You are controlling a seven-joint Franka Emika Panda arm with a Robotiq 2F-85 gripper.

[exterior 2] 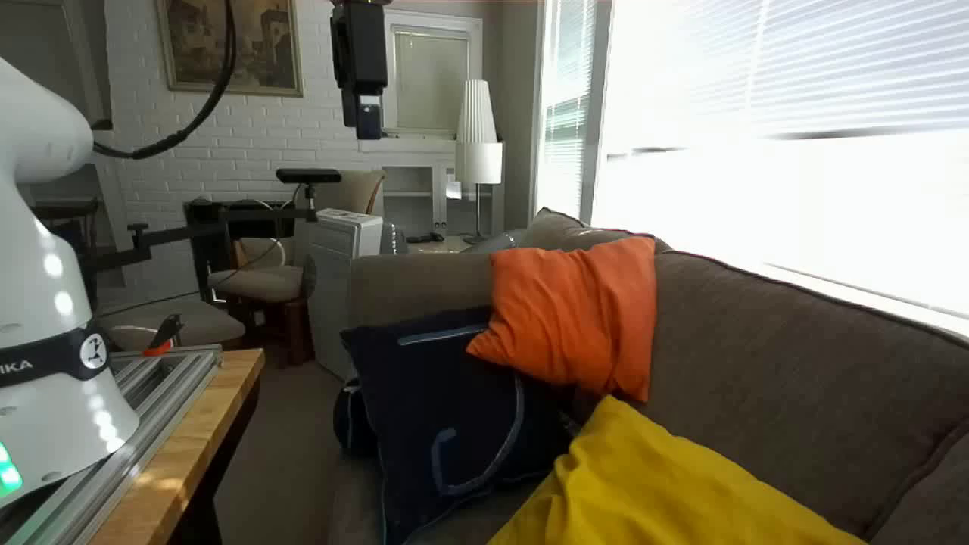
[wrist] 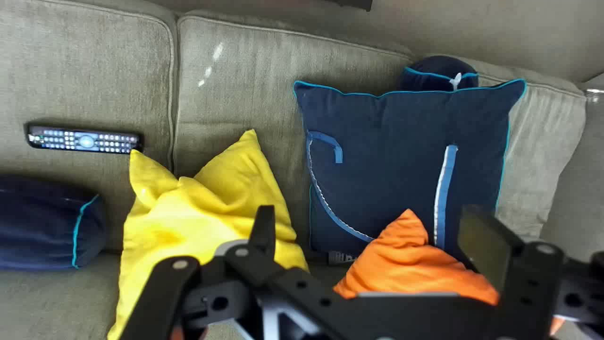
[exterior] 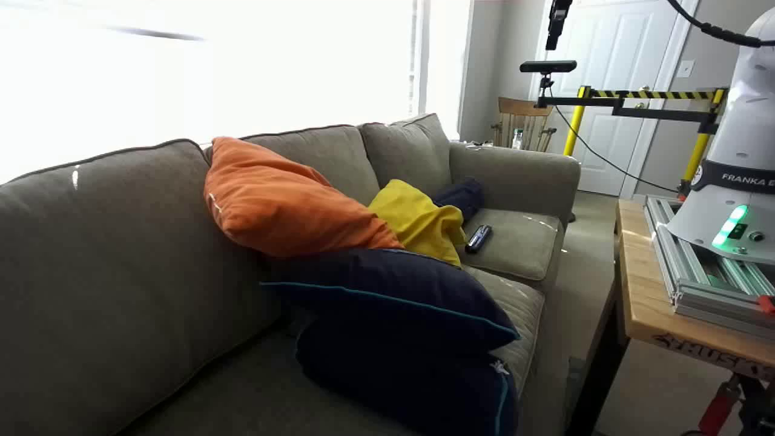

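Wrist view, gripper [wrist: 370, 224] spread wide, orange pillow [wrist: 408, 264] below, visible between its fingers [wrist: 263, 229]

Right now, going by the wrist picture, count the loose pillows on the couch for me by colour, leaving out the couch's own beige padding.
Dark blue pillows: 3
Yellow pillow: 1
Orange pillow: 1
Total: 5 pillows in sight

One yellow pillow [wrist: 188, 219], one orange pillow [wrist: 410, 262], three navy pillows [wrist: 387, 165] [wrist: 42, 224] [wrist: 439, 63].
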